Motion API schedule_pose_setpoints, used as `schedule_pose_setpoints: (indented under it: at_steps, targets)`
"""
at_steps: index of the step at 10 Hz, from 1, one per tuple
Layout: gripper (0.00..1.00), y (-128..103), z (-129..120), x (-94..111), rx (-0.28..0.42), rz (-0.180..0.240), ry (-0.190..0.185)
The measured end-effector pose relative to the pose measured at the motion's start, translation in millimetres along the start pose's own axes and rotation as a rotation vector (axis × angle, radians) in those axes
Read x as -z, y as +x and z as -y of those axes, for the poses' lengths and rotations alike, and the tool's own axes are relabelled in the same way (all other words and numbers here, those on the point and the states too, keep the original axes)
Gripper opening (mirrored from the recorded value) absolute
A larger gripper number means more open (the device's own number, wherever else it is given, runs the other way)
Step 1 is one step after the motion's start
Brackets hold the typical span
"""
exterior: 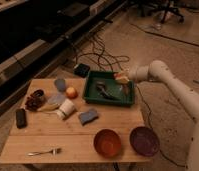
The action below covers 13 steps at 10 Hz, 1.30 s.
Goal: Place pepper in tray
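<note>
A slender reddish pepper [125,90] lies inside the dark green tray [91,94], close to the tray's right wall. A dark, elongated item [106,91] rests near the middle of the same tray; what it is cannot be made out.

The tool [121,77] hangs over the tray's far right corner, just above the pepper, at the end of a white arm [173,89] reaching in from the right. Whether the tool is wide, narrow or holding anything cannot be told.

The tray sits on the far right part of a wooden bench [73,135]. Just left of the tray is a round orange-red fruit [71,92], with a grey-blue cup [60,84] beyond it. In front of the fruit a white cup [67,108] lies on its side, and a blue-grey sponge [88,117] sits beside that.

At the near right edge are 2 bowls side by side: an orange bowl [107,142] and a dark purple bowl [144,140]. A fork [44,151] lies at the near left. A dark rectangular object [21,118] sits at the left edge, with dark reddish items [34,100] behind it.

On the floor beyond the bench, black cables [100,55] trail around a small black box [82,69].
</note>
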Motion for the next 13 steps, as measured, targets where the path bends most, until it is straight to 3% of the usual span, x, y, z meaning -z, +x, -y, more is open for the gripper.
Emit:
schedule_pose_setpoints:
  at_steps: [11,13]
  targets:
    - [0.30,1.1,0.1,0.5,-0.002,-0.001,0.000]
    - [0.13,1.1,0.1,0.4,-0.002,-0.001,0.000]
